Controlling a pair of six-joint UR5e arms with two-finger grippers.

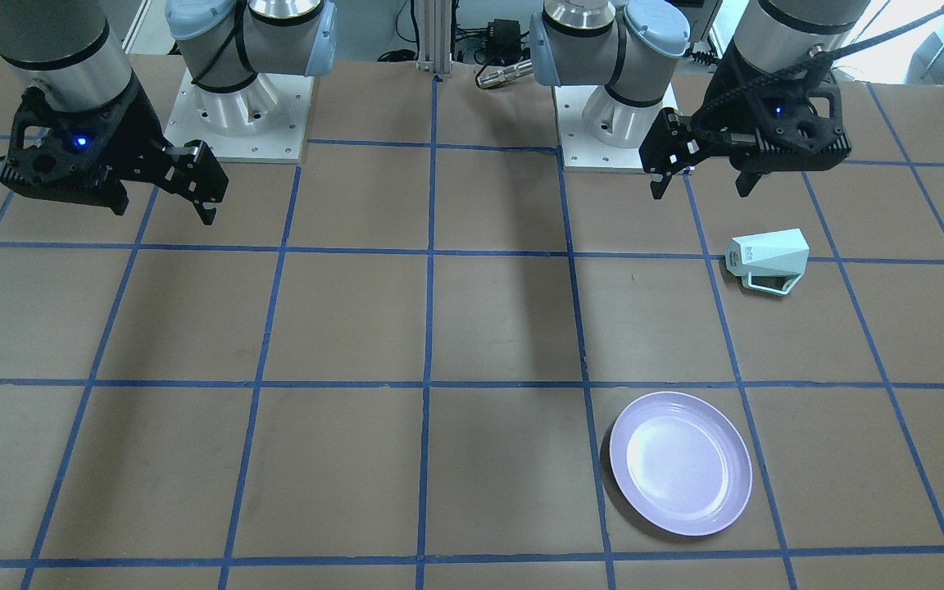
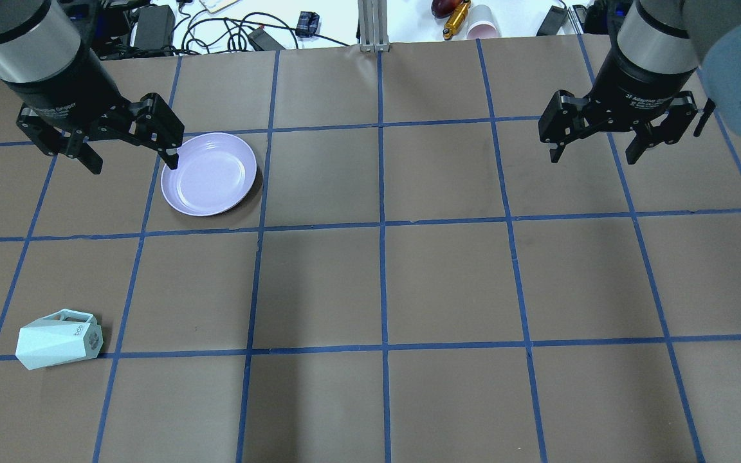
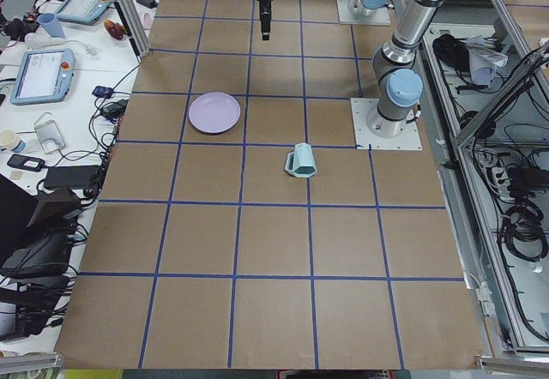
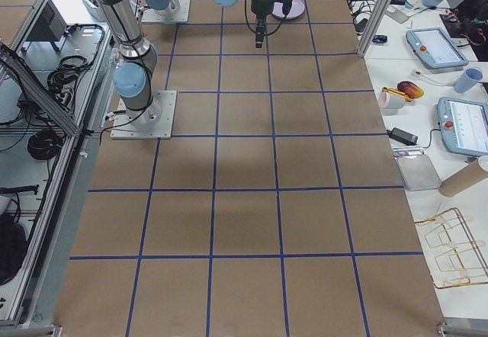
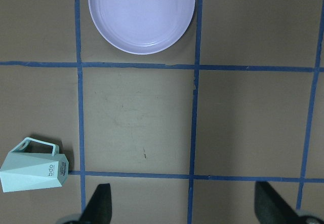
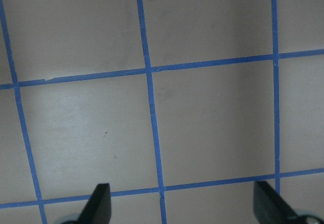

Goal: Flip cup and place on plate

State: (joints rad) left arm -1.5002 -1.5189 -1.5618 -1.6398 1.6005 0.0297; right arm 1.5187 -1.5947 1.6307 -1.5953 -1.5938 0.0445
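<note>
Overhead exterior shows the cup (image 2: 58,339) lying sideways at lower left; the spread left gripper (image 2: 132,166) could slip on its slanted facets, knocking it away.

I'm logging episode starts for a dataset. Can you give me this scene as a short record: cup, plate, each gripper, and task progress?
to flip: small mint-green faceted mug, lying on its side on the brown paper-covered table with blue tape grid, on the robot's left
target: round glossy lavender plate, empty, farther from the robot than the mug, apart from it
left gripper: open, empty, raised above the table
right gripper: open, empty, raised above the table
progress: mug not yet grasped or flipped
</note>
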